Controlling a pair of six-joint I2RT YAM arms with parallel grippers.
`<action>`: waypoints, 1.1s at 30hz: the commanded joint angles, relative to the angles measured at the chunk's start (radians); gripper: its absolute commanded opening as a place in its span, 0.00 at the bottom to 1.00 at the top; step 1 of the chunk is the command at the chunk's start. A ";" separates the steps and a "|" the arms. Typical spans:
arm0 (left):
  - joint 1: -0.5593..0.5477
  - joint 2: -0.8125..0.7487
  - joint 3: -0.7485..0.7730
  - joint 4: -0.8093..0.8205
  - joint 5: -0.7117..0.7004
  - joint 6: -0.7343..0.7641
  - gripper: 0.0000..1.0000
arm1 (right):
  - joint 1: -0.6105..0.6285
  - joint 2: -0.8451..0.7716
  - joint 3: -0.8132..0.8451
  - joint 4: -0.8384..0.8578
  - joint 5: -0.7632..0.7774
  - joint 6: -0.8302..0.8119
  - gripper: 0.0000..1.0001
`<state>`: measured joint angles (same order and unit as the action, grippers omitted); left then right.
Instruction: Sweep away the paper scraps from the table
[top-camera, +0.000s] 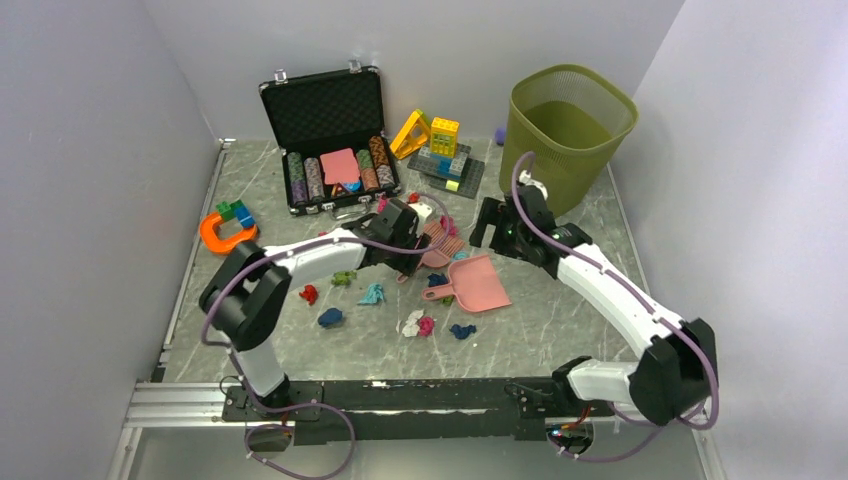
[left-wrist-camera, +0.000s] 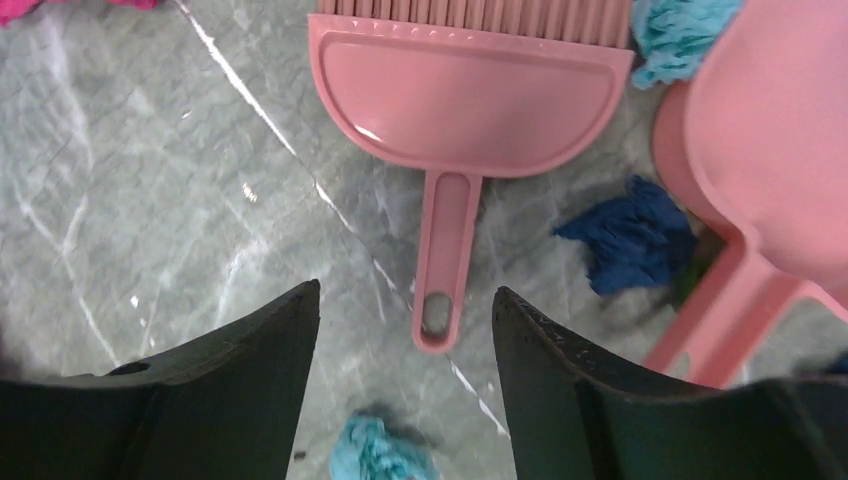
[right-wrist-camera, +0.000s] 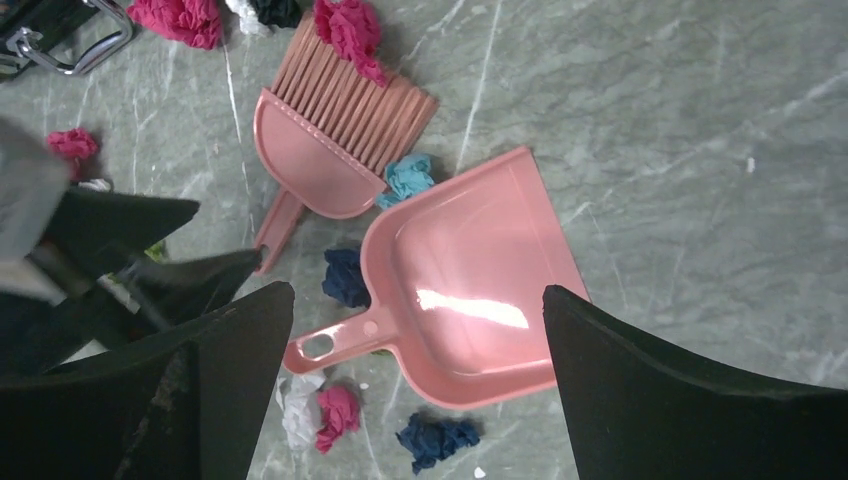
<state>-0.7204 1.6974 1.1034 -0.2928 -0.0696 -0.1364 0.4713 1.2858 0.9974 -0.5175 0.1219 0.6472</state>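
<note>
Now the left arm reaches across the table (top-camera: 560, 330) with its wrist bent down just left of the pink dustpan (right-wrist-camera: 470, 290). The left gripper (left-wrist-camera: 405, 300) is partly open, and the handle tip of the brush (left-wrist-camera: 470, 95) lies between its fingers with a gap on each side. The right arm stretches forward, the right gripper (right-wrist-camera: 415, 295) hanging over the dustpan, spread wide and empty, while the paper scraps (top-camera: 420, 325) lie scattered around the dustpan, mostly to its left and near side.

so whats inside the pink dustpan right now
Nothing shows inside the dustpan. A teal scrap sits at its outer rim, a dark blue scrap lies by its handle. Anything underneath it is covered.
</note>
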 joint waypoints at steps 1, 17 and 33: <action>-0.012 0.075 0.061 0.036 -0.019 0.045 0.65 | -0.016 -0.112 -0.052 -0.006 -0.005 -0.001 1.00; -0.074 0.218 0.098 0.035 -0.060 0.035 0.30 | -0.039 -0.223 -0.074 -0.057 0.011 0.023 1.00; -0.037 -0.079 0.064 -0.090 -0.056 0.032 0.07 | -0.041 -0.091 0.022 -0.022 -0.221 -0.140 1.00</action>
<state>-0.7559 1.7580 1.1599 -0.3584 -0.1211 -0.1150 0.4332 1.1534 0.9520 -0.5743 0.0143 0.5861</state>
